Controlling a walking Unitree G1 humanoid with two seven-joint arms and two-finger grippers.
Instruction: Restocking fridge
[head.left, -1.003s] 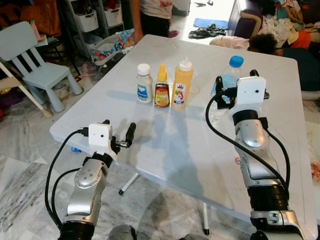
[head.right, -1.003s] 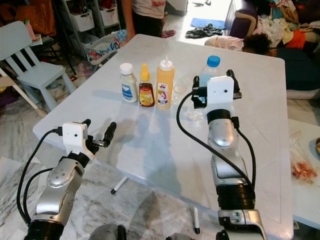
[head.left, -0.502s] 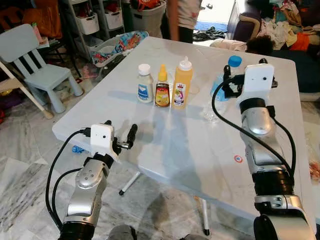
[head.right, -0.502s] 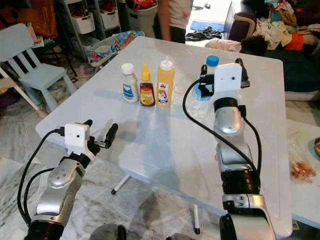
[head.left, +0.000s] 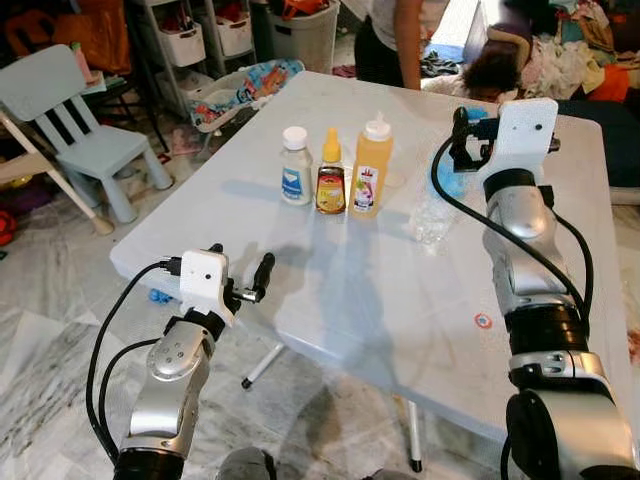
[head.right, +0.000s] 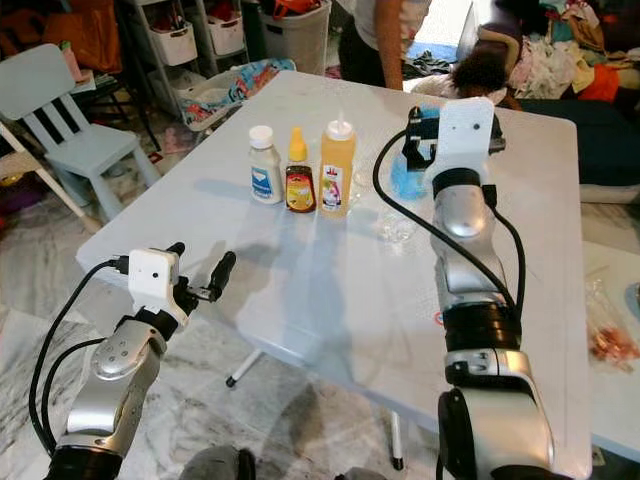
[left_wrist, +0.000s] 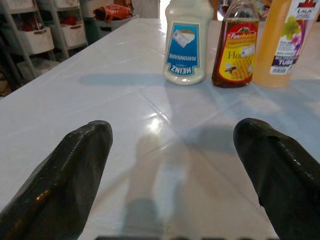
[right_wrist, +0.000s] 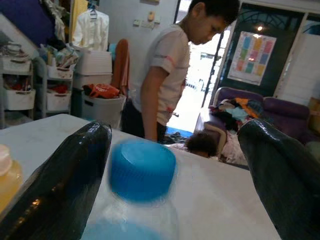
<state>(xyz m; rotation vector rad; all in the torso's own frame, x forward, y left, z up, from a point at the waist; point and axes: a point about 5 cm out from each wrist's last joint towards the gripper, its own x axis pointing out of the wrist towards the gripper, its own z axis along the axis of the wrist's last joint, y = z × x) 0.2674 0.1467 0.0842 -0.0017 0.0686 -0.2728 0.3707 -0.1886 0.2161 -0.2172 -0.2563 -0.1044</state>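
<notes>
Counter: we see a white counter (head.left: 330, 290) before us, tiled in faint squares, with the bottles standing toward its far half.

Row of bottles: a white mayonnaise bottle (head.left: 295, 166), a small honey bottle (head.left: 331, 172) with a yellow cap, and a taller orange squeeze bottle (head.left: 369, 167) stand upright in a line, just beside one another — mayonnaise on our left, orange bottle on our right.

Water bottle: a clear water bottle (right_wrist: 140, 195) with a blue cap (right_wrist: 142, 167) stands upright on the counter to the right of that row, apart from it; in the head views most of it shows to the left of our right arm.

Right claw: our right claw (right_wrist: 175, 170) is raised at cap height with its two black fingers (right_wrist: 65, 170) spread wide, one on each side of the blue cap. We cannot tell whether either finger touches the bottle — the cap is blurred in the wrist view.

Left claw: our left claw (left_wrist: 175, 165) is held low over the near edge of the counter, fingers apart and holding nothing, pointing toward the mayonnaise and honey bottles, which stand well apart from it.

Surroundings: a person (right_wrist: 170, 75) in a white shirt stands at the far side of the counter, looking down. A pale blue chair (head.left: 75, 120) stands on the marble floor (head.left: 50, 330) to our left.
</notes>
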